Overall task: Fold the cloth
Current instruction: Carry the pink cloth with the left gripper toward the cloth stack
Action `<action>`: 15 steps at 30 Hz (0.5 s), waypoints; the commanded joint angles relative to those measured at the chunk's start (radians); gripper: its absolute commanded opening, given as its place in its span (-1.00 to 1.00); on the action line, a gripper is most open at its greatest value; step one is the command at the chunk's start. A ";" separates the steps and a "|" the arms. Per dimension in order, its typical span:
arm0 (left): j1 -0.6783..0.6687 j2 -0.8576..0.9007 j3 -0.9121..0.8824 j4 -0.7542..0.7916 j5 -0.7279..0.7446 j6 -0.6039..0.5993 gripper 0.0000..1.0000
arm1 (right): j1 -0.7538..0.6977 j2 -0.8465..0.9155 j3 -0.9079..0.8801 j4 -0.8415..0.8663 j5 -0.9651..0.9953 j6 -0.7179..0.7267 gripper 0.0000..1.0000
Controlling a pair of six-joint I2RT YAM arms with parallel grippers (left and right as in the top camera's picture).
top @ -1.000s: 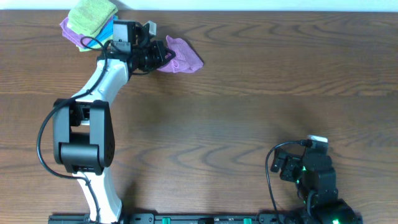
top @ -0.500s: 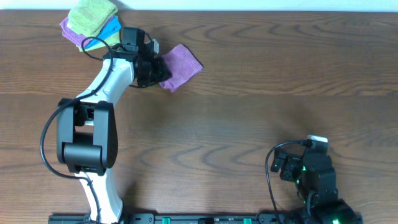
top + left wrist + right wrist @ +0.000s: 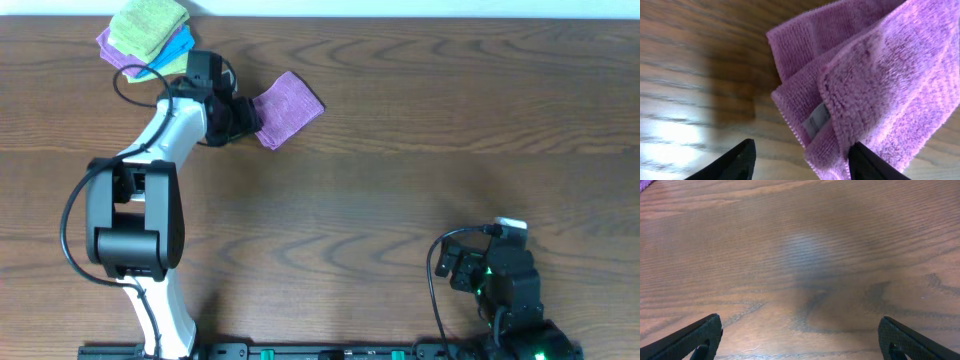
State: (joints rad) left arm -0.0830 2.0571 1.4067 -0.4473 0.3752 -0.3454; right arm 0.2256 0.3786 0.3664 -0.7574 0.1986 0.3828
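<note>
cloth now lies flatter, doubled over. left gripper jaws spread, at the cloth's edge. right gripper spread, idle. fold looks near done.

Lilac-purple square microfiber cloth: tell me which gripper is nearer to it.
Left. The left gripper is open, right at the edge of the lilac-purple square microfiber cloth. The right gripper is far off, at the front right of the wooden table.

Brown wood-grain table, pale strip along far edge
</note>
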 commanded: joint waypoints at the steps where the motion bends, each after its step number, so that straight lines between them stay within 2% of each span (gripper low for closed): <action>1: 0.000 0.002 -0.066 0.060 0.074 -0.076 0.26 | 0.003 -0.003 -0.005 0.002 0.010 0.013 0.99; 10: 0.001 0.003 -0.196 0.314 0.240 -0.232 0.31 | 0.003 -0.003 -0.005 0.002 0.010 0.013 0.98; 15: 0.025 0.003 -0.245 0.329 0.284 -0.246 0.29 | 0.003 -0.003 -0.005 0.002 0.010 0.013 0.99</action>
State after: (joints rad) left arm -0.0757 2.0487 1.2102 -0.1024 0.6189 -0.5587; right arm 0.2256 0.3786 0.3664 -0.7574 0.1989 0.3828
